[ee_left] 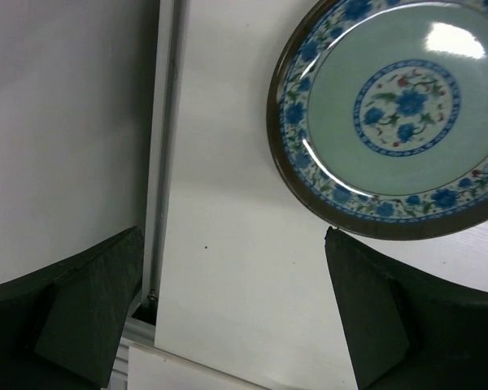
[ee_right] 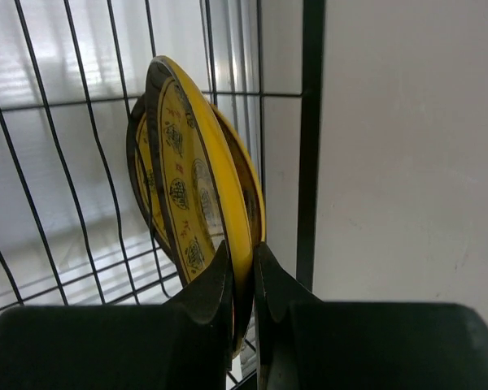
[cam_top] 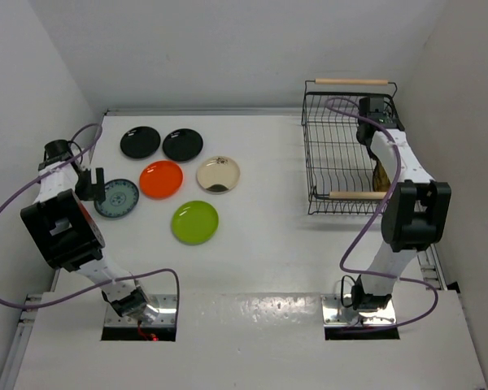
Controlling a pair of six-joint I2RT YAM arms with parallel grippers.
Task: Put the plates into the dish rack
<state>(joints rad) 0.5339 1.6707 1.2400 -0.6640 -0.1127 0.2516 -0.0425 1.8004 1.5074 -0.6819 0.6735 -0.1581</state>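
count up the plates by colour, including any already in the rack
black plates: 2
orange-red plate: 1
cream plate: 1
lime green plate: 1
blue floral plate: 1
yellow patterned plates, in the dish rack, one gripped by the right hand: 2
total: 8

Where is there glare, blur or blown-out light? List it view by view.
Top external: even light, a glare patch on the table near the arm bases. Left wrist: a white highlight on the blue-patterned plate; the dark fingers look soft. Right wrist: the yellow patterned plate is sharp, the dish rack behind washes out bright.
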